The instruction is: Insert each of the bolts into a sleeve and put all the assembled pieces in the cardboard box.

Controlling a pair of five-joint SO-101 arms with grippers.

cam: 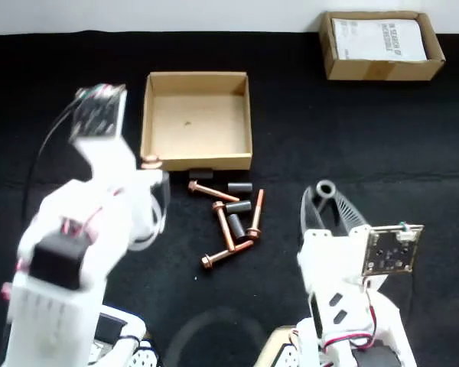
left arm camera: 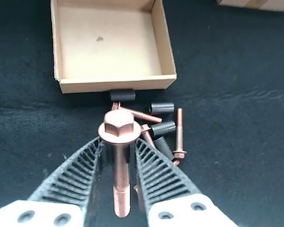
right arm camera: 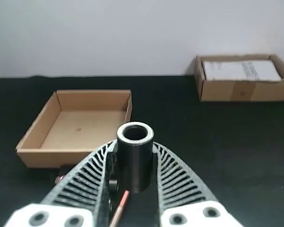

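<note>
Copper bolt [left arm camera: 119,165] is pinched in the left claw [left arm camera: 119,144]. The fingers are closed on the shank right under the flange, the head sits proud of the tips, and the threaded end runs back between the fingers toward the wrist. That grip leaves the thread uncovered, likely so that end can lead into a bore.

Right claw [right arm camera: 135,151] is clamped on a black sleeve [right arm camera: 135,163], held by its side wall with one open end past the tips. The bore mouth is unobstructed, which looks deliberate: it's the entry for the bolt.

Claws are well apart, nothing mated yet. Judged step: bring bolt and sleeve together and line them up axially.

Cardboard box [cam: 197,161] sits just beyond the left claw's tips, open side up, no assembled piece in it yet. That makes it a short drop-off for that arm.

Loose bolts [cam: 223,225] and loose sleeves [cam: 239,207] lie heaped on the black worktop [cam: 367,138] between the two claws, near the box's front wall. Either arm should reach them.

Second box [cam: 382,47], holding a paper sheet, is far beyond the right claw and probably not part of the job.
</note>
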